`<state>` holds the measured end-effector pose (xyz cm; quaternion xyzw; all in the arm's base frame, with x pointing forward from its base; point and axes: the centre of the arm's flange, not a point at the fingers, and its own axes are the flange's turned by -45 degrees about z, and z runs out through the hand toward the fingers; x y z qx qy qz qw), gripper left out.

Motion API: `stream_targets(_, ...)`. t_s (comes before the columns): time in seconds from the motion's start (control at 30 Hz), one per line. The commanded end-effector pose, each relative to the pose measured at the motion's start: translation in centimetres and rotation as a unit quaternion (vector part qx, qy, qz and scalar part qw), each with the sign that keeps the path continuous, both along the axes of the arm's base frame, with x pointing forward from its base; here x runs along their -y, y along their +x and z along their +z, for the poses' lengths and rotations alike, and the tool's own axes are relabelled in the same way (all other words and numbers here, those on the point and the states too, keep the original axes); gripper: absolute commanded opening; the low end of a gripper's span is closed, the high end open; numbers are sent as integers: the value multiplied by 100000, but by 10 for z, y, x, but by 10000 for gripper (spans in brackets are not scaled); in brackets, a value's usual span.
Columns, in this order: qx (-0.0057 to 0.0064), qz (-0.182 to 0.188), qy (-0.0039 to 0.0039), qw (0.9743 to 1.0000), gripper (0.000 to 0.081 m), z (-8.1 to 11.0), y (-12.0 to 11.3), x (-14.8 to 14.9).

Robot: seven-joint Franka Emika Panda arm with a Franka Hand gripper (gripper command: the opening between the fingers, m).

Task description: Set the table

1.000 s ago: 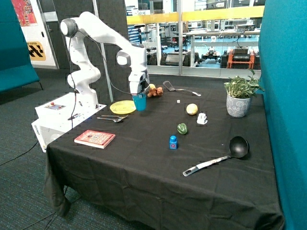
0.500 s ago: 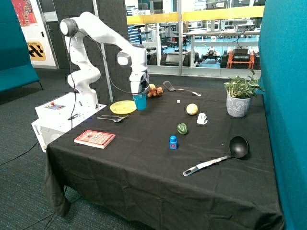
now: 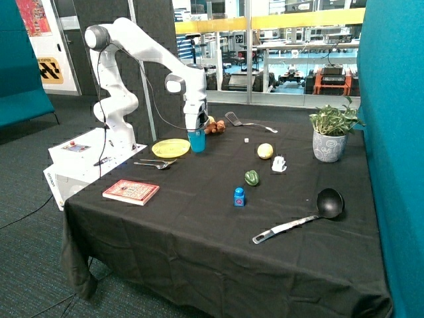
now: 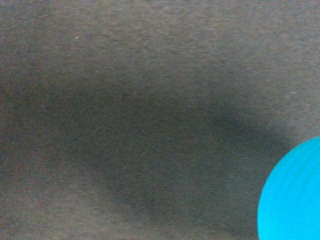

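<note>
Claw (image 3: 196, 132) at rim of blue cup (image 3: 197, 142), clenched. Cup held upright just over black surface (image 3: 199, 218), just beside yellow plate (image 3: 169, 148); fork & spoon (image 3: 154, 163) near plate.

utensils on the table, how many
4 that show: a ladle near the front edge, a spatula at the back past the cup, and a fork and spoon beside the plate. More may be hidden.

A bright blue plastic cup (image 3: 197, 141) is held over the black tablecloth beside a round yellow plate (image 3: 170, 148); nearer lies a red patterned book (image 3: 131, 191).
</note>
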<state>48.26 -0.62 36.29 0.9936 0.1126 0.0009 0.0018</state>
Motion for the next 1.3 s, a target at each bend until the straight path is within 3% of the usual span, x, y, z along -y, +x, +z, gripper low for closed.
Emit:
stream_targets(0.0,-117,1044,171,99994,0,-8,-2,-14)
stream_targets(0.57,-118,1795,170,99984,0,-28,-12,-14)
stream_targets(1.27,-120,3325,169,99944,0,-23,4,-13)
